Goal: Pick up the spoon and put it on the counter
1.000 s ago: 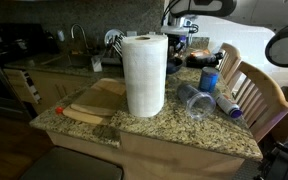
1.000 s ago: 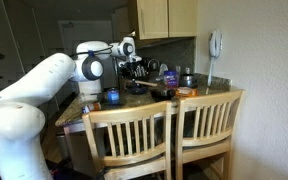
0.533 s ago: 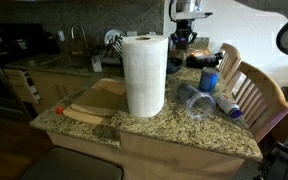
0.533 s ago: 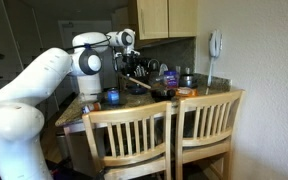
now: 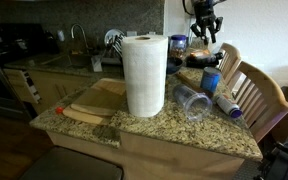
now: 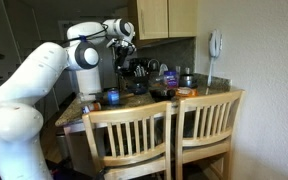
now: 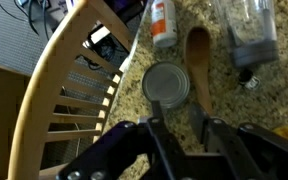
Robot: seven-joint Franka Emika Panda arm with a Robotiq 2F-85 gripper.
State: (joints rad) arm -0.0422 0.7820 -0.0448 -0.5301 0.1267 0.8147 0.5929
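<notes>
In the wrist view a wooden spoon point(image 7: 198, 55) lies on the speckled granite counter point(image 7: 234, 100). Its bowl points away from me and its handle runs down towards my right finger in the view. My gripper point(image 7: 181, 125) is well above that handle. In both exterior views the gripper point(image 5: 204, 28) point(image 6: 124, 42) is raised well above the counter point(image 5: 184, 125) at its far end. The spoon is too small and dark to make out there.
Below the gripper are a round can point(image 7: 167, 85), an orange-labelled bottle point(image 7: 162, 20) and a clear glass point(image 7: 246, 30). A paper towel roll point(image 5: 144, 75), a cutting board point(image 5: 94, 100) and a tipped tumbler point(image 5: 191, 100) sit nearer. Wooden chairs point(image 5: 254, 90) point(image 6: 164, 130) line the counter edge.
The arm has lifted the gripper from just above the counter items to well above them. The jaws have kept the same width.
</notes>
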